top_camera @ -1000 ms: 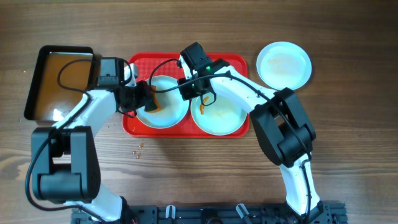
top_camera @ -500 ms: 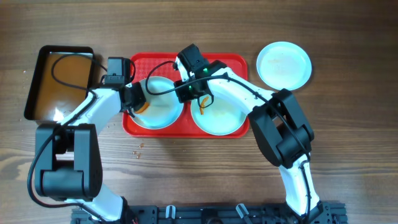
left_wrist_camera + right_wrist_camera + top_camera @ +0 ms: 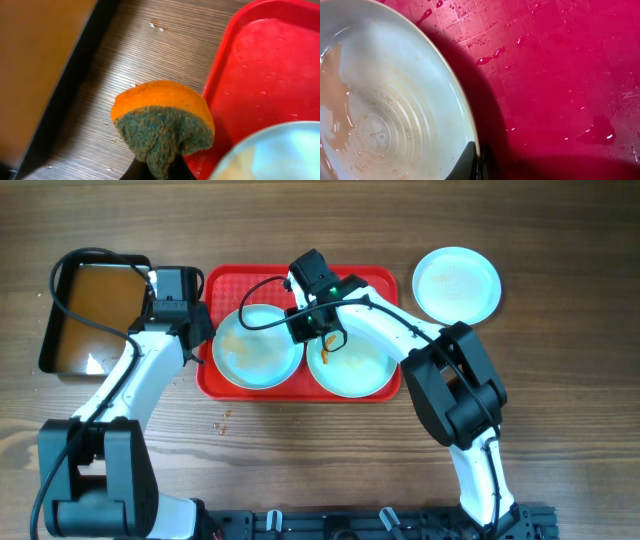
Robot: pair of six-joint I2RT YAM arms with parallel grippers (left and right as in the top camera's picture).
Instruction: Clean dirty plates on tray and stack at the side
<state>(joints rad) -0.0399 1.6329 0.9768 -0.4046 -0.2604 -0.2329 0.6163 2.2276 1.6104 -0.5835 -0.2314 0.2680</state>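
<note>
Overhead: the left gripper has pulled off the scrubbed plate, where it was working a second ago. It now hangs at the left rim of the tray, with the black pan to the left of its jaws and the plate to the right. That suggests the scrubbing pass on this plate is over and the sponge is due a rinse, though the plate keeps a faint tan film. The right gripper has not moved. It sits between the scrubbed plate and the second plate, which carries an orange smear just below the jaws. The third plate lies on the table, well clear of both grippers. The pan holds brown water.

Left wrist: the left gripper is clamped on the sponge — orange foam with a green scouring face. Bare table lies beneath the sponge, the pan to the jaws' left, and the tray and the plate's edge to their right.

Right wrist: the right gripper pinches a plate by its rim — probably the scrubbed one, since only a watery brown residue shows inside. Wet tray, beaded with droplets, lies to the jaws' right.
</note>
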